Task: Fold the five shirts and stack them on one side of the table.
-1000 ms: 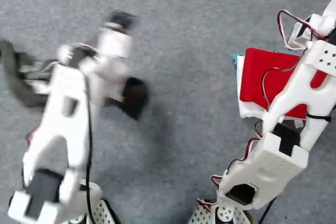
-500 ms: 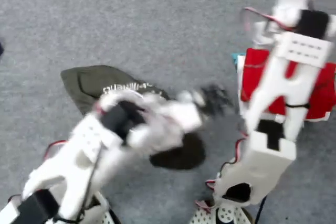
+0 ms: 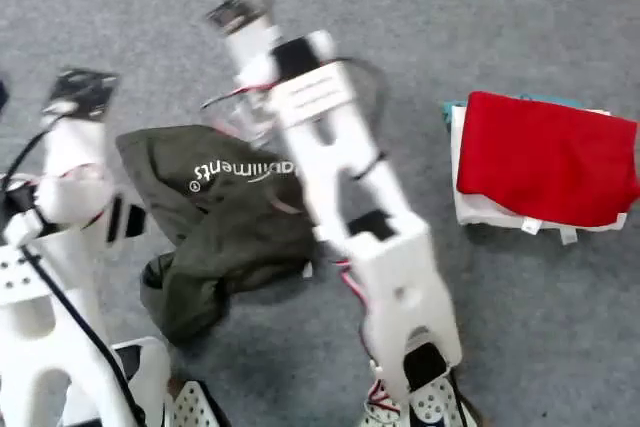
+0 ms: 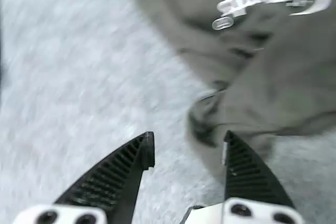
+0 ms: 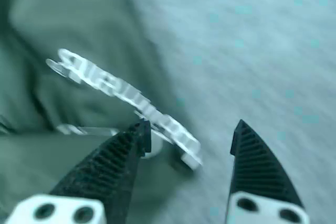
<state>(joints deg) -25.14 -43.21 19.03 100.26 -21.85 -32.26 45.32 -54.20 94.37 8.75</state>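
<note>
- The dark green shirt (image 3: 220,222) lies crumpled and unfolded on the grey counter (image 3: 450,47), between the two arms, with its white lettering (image 3: 245,169) facing up
- It looks like soft, light, limp cloth: it would likely sag and bunch wherever it is lifted, and drag on the fuzzy counter rather than slide
- A single layer at an edge or corner, such as a shoulder or hem, seems the sensible place to pinch; a bite into the heaped middle would probably catch several layers
- The left tool (image 4: 186,153) is open and holds nothing, poised just beside a dark rolled edge of the shirt (image 4: 262,56)
- The right tool (image 5: 189,140) is likewise open and empty, above the lettering on the shirt (image 5: 79,30)
- The high view gives most of the outline of the shirt and the stack (image 3: 480,209) of folded shirts with a red shirt (image 3: 545,157) on top, well apart toward the right side
- The wrist views add the gap between each pair of jaws and the folds lying right under them
</note>
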